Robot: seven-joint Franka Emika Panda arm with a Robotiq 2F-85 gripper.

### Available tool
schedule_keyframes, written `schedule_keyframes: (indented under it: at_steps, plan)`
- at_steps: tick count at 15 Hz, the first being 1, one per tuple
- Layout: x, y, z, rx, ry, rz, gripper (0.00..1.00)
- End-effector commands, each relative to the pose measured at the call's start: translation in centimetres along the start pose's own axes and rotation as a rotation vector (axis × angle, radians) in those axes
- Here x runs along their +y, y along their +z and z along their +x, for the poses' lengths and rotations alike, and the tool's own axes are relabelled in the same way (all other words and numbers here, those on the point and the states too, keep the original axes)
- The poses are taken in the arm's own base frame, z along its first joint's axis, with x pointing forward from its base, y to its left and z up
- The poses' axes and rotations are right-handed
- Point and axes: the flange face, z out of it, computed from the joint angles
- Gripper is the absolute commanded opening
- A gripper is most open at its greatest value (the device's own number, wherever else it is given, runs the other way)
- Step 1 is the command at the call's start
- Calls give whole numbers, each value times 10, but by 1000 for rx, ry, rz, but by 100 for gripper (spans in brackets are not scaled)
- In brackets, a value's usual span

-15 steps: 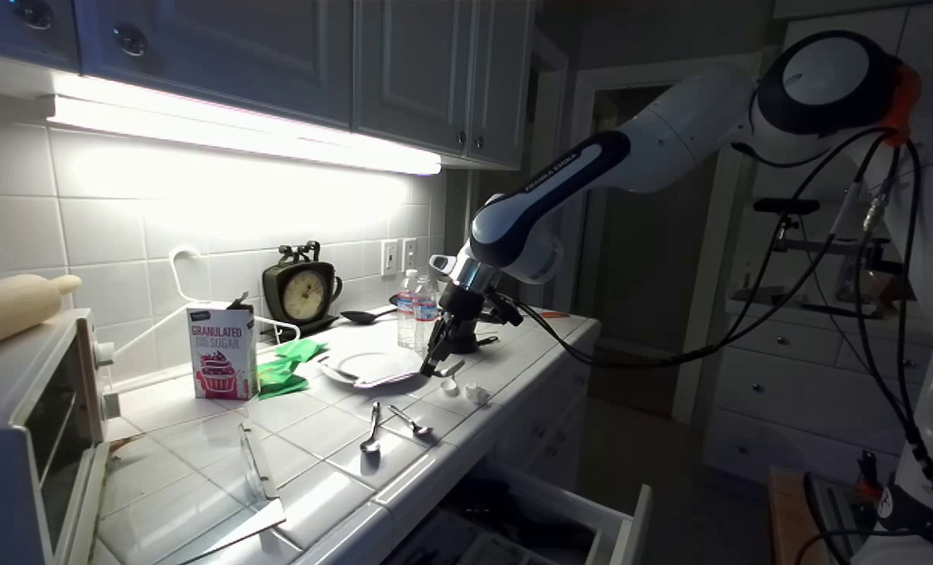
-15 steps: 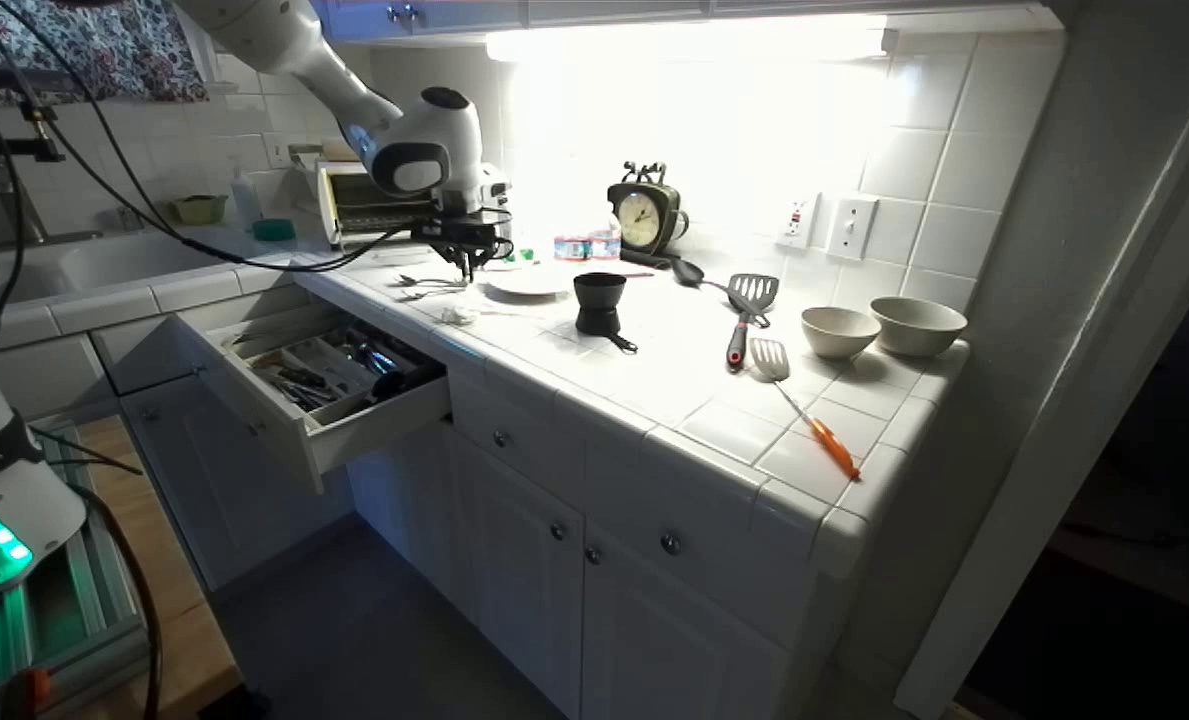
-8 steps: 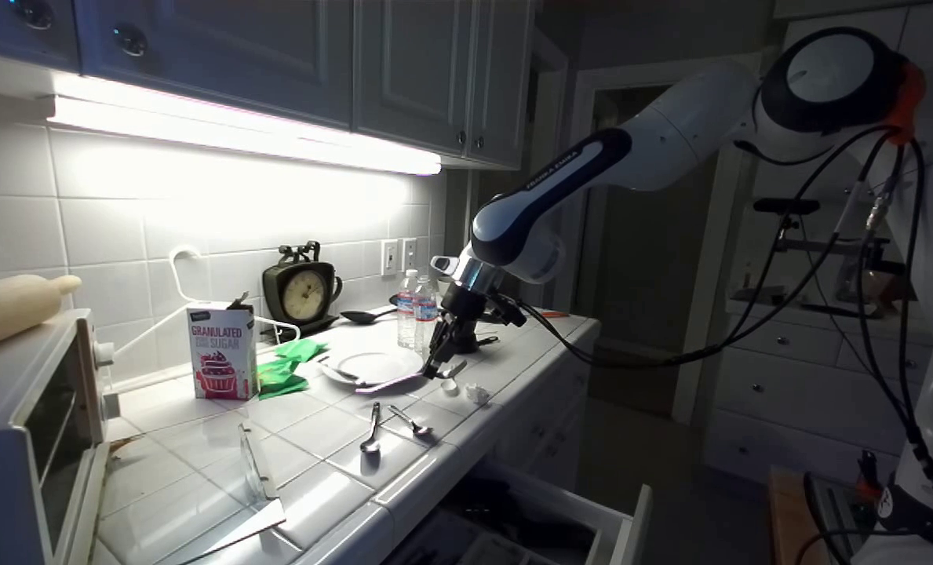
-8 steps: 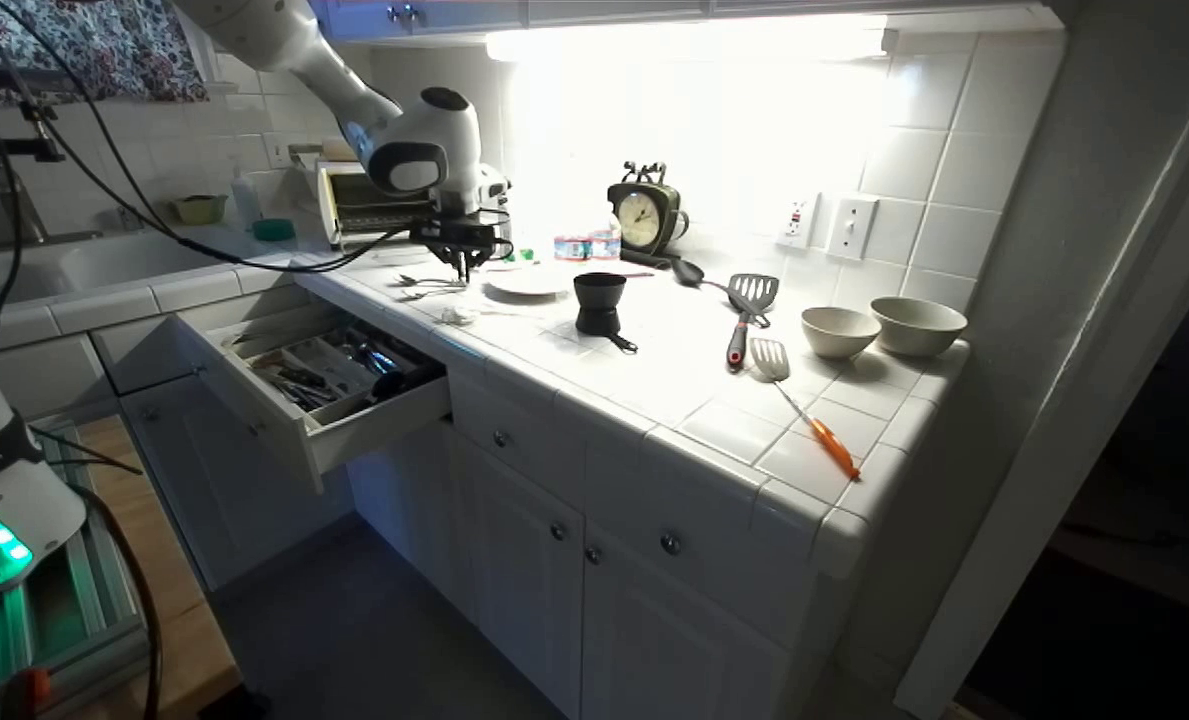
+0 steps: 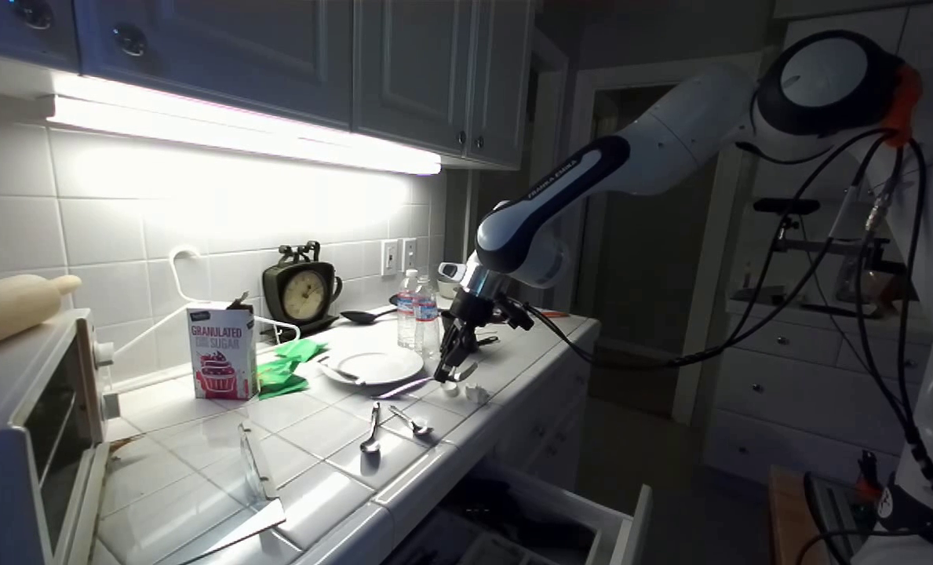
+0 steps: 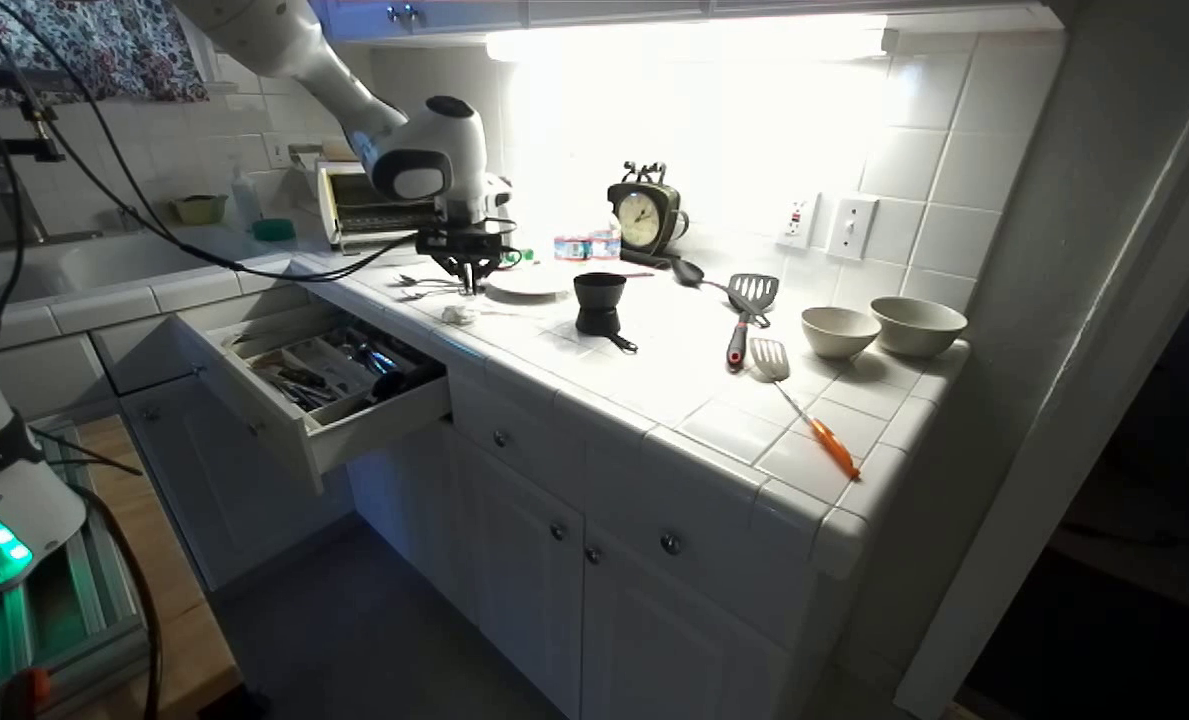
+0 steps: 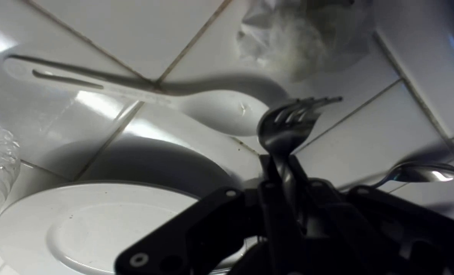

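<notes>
My gripper (image 7: 278, 158) is shut on a metal fork (image 7: 288, 126), with the neck between its fingertips and the tines pointing away. In an exterior view the gripper (image 5: 444, 375) holds the fork low over the counter; its tines (image 5: 464, 371) show at the right and its handle at the left. A white slotted-handle spoon (image 7: 227, 110) lies on the tiles just beyond the fork. The white plate (image 7: 108, 229) is beside the gripper, and it also shows in an exterior view (image 5: 380, 366). A crumpled clear-white wrapper (image 7: 299, 42) and a metal spoon (image 7: 425, 172) lie close by.
Two water bottles (image 5: 425, 322) and a dark double cup (image 6: 600, 292) stand near the arm. A sugar box (image 5: 223, 353), toaster oven (image 5: 58, 424) and clock (image 5: 305, 294) stand along the wall. An open cutlery drawer (image 6: 354, 440) juts out below. Spatulas and bowls (image 6: 839, 333) lie farther along.
My gripper has moved slightly down and, in an exterior view, to the right, away from the plate. The fork has moved with it, and its handle looks shorter and at a different angle.
</notes>
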Motion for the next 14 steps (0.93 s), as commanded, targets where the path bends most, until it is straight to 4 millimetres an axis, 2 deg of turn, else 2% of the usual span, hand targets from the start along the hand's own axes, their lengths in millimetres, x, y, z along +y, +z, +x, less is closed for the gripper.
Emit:
schedule_keyframes:
  at_steps: [1, 8, 9, 10, 11, 14]
  plan:
    - [-10, 3, -7, -31, -9, -22, 2]
    - [-18, 14, -6, -42, -1, -40, 2]
    - [-18, 16, -6, -43, -1, -44, 7]
    - [-19, 16, -5, -43, 1, -48, 34]
    - [-19, 17, -5, -42, 3, -50, 35]
    - [-20, 15, -2, -36, 9, -54, 56]
